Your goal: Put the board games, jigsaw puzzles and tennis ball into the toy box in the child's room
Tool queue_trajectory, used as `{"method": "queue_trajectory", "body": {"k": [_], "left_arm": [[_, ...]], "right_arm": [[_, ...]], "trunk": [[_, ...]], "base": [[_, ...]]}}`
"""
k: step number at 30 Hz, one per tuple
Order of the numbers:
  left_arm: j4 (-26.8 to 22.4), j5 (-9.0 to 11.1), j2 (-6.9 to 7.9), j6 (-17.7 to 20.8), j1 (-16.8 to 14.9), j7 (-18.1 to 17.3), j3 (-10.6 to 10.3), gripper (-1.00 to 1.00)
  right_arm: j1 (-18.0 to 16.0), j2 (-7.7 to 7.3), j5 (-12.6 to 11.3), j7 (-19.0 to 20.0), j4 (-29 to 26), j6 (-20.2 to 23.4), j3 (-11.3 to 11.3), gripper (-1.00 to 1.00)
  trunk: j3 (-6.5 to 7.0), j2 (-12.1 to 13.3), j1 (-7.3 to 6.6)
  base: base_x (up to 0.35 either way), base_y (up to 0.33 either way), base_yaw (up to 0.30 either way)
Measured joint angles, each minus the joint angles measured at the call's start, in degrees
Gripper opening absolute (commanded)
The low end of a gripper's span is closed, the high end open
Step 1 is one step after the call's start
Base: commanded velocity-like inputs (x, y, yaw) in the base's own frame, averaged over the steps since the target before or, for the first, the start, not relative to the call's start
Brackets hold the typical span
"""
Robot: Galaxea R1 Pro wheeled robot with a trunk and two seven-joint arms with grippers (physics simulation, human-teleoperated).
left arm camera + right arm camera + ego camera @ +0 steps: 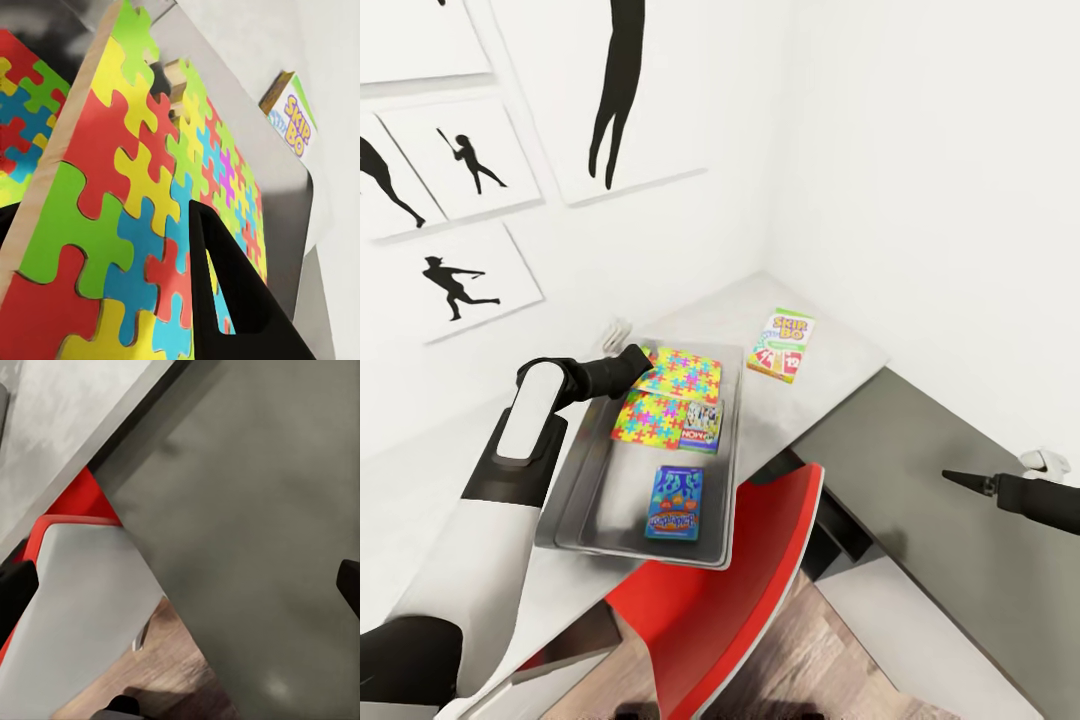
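Note:
The toy box [575, 480] is a grey translucent bin on the pale part of the table [830, 345]. One jigsaw puzzle [650, 418] lies flat inside it. Another jigsaw puzzle [682, 373] [135, 202] is tilted over the bin's far end, with my left gripper [642, 360] shut on its edge; one finger [232, 292] lies across its face. Two small game boxes, one white [702, 426] and one blue [676, 503], also lie in the bin. A SKIP BO board game [782, 345] [294, 114] rests on the table beyond the bin. My right gripper [960, 480] hovers open over the dark top. The tennis ball and the bed are out of view.
A red chair [750, 590] [75, 502] is tucked under the desk's near edge, over wood floor [150, 679]. The dark grey top [920, 520] [262, 510] adjoins the pale one. White walls with silhouette posters [470, 160] close in behind. A small white object [618, 328] sits behind the bin.

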Motion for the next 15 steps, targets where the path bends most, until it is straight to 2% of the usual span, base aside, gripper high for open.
{"method": "queue_trajectory", "body": {"k": [7, 15], "left_arm": [[1.59, 0.05, -0.31, 0.16, -2.84, 0.17, -0.5, -1.0], [2.31, 0.02, -0.52, 0.2, -3.88, 0.23, -0.69, -1.0]], "right_arm": [[0.04, 0.25, 0.01, 0.0, 0.0, -0.03, 0.09, 1.0], [0.06, 0.29, 0.01, 0.0, 0.0, -0.02, 0.1, 1.0]], "trunk": [[-0.65, 0.0, 0.0], [-1.4, 0.0, 0.0]], "base": [[0.0, 0.0, 0.0], [0.0, 0.0, 0.0]]}}
